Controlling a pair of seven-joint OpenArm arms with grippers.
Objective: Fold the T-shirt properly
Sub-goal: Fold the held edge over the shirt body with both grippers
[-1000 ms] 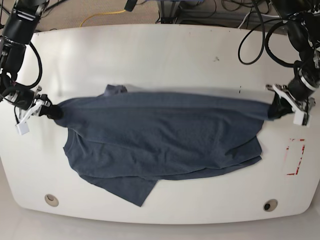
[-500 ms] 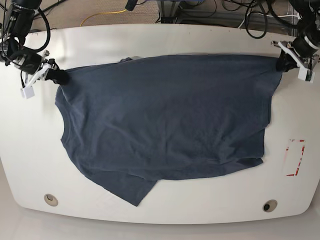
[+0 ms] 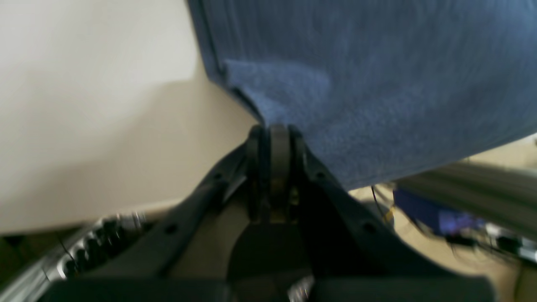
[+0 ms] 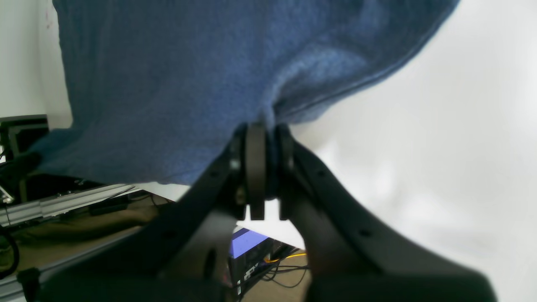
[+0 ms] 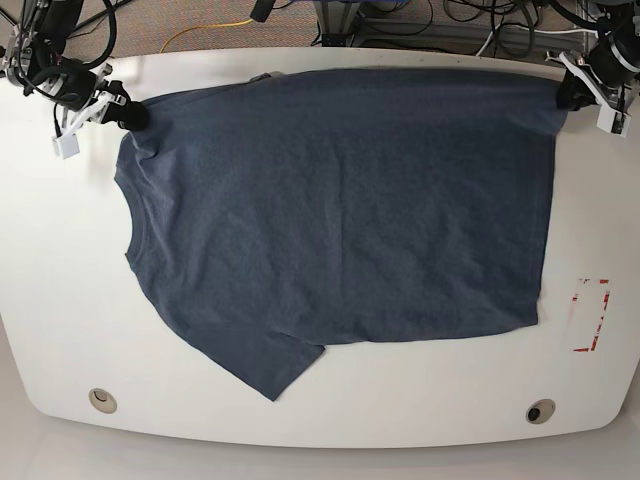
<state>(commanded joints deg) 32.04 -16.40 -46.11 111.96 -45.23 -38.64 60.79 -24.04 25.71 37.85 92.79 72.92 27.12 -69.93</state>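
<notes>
Dark slate-blue heathered cotton T-shirt [image 5: 340,220] spread flat on white counter [image 5: 300,420]. Left fingers [image 5: 567,100], right fingers [image 5: 125,115] both clamped on far corners. No fold made yet; all folding left.

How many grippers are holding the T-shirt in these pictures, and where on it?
2. The right gripper pinches the T-shirt at its far corner near the hem; the left gripper pinches the opposite far corner.

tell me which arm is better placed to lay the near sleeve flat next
The left arm, probably. Its claw is shut on the T-shirt at the collar end, the side where the near sleeve juts toward the front edge. The right claw grips the far hem corner, across the whole shirt.
</notes>
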